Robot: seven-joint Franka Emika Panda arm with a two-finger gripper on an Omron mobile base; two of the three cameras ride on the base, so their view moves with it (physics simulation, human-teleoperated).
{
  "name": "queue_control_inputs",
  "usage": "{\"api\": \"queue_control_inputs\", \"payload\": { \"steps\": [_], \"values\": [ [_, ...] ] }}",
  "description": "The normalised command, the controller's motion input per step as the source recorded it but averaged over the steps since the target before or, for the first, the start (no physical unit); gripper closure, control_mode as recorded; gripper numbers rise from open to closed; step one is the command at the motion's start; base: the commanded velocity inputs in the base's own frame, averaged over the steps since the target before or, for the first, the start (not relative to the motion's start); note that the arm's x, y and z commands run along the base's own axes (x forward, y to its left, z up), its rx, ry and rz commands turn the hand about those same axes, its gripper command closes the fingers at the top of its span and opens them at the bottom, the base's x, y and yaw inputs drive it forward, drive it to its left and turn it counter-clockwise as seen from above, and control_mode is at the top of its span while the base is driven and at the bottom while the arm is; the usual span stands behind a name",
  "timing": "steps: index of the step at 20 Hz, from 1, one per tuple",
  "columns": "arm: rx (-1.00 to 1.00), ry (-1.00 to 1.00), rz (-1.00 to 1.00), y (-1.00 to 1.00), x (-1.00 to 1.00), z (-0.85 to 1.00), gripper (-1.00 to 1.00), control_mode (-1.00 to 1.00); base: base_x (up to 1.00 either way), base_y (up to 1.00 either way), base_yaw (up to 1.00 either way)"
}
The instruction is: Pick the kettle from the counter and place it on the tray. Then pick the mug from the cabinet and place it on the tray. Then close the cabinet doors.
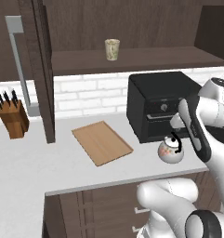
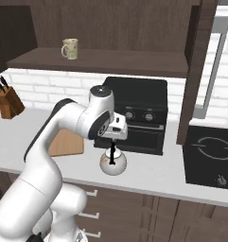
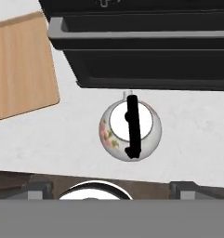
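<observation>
Pale tabletop (image 1: 29,158) carries the kettle (image 3: 130,131) just in front of the oven (image 2: 139,113), directly beneath the jaws, spread wide and empty; its black handle (image 3: 132,125) runs oven-to-edge.

A black oven (image 1: 162,104) with knobs stands at the back of the worktop against a white brick wall (image 1: 88,95); its front shows a grey bar handle (image 3: 141,35) above the dark door; a wooden knife block (image 1: 13,118) with black-handled knives sits far to the left, well apart from the oven; a black hob (image 2: 211,156) with a ring mark and one knob lies set into the surface on the right; brown drawer fronts (image 2: 158,212) with pale handles run below.
</observation>
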Motion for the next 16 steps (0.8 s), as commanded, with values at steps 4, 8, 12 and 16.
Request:
{"api": "queue_control_inputs", "payload": {
  "steps": [4, 8, 12, 16],
  "values": [
    [0.0, 0.07, 0.0, -0.23, 0.15, -0.45, -1.0, -1.0, 0.0, 0.0, 0.0],
    [0.03, 0.06, 0.0, -0.02, 0.25, -0.39, -1.0, -1.0, 0.0, 0.0, 0.0],
    [0.01, 0.04, 0.0, 0.0, 0.36, -0.51, -1.0, -1.0, 0.0, 0.0, 0.0],
    [0.05, 0.03, 0.01, -0.07, 0.29, -0.43, -1.0, -1.0, 0.0, 0.0, 0.0]
  ]
}}
